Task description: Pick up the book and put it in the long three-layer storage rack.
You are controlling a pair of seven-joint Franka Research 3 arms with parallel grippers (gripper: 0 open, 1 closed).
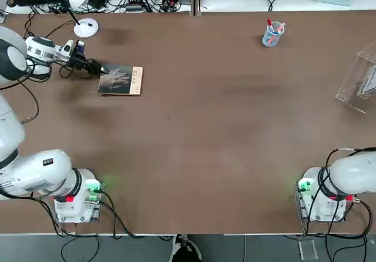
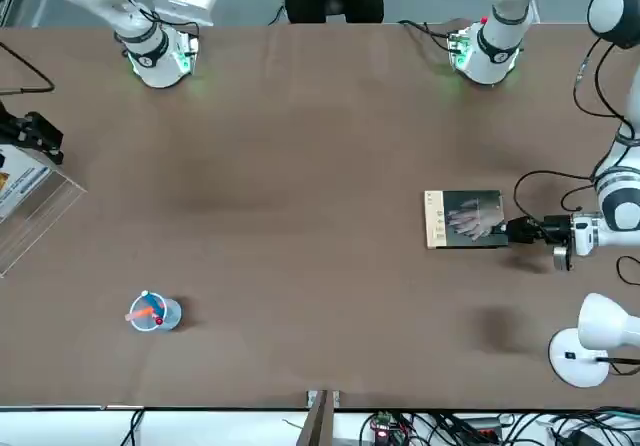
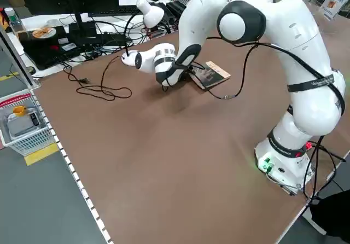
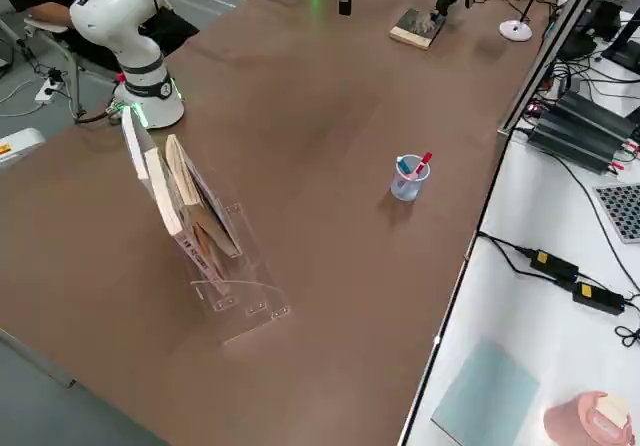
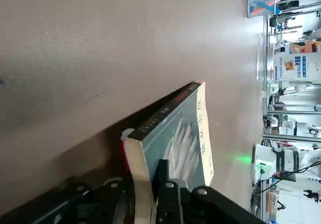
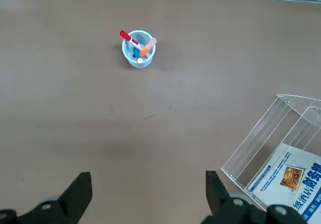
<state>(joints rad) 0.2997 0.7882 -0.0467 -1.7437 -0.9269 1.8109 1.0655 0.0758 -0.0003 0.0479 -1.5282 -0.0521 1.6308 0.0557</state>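
The book (image 1: 121,80), dark grey-green with a pale hand image and a tan strip, lies at the table's far left. My left gripper (image 1: 102,70) reaches in low from the left and is shut on the book's left edge. In the left wrist view both fingers (image 5: 163,181) clamp the book (image 5: 183,138) at that edge. The clear long three-layer storage rack (image 1: 358,77) stands at the far right edge, with printed booklets in it (image 4: 185,211). My right gripper (image 6: 148,199) hangs open above the table near the rack (image 6: 271,148), holding nothing.
A small clear pen cup (image 1: 272,34) with red and orange pens stands at the back, right of centre. A white desk lamp (image 1: 86,26) and cables sit behind the left gripper. Broad bare tabletop (image 1: 235,127) lies between book and rack.
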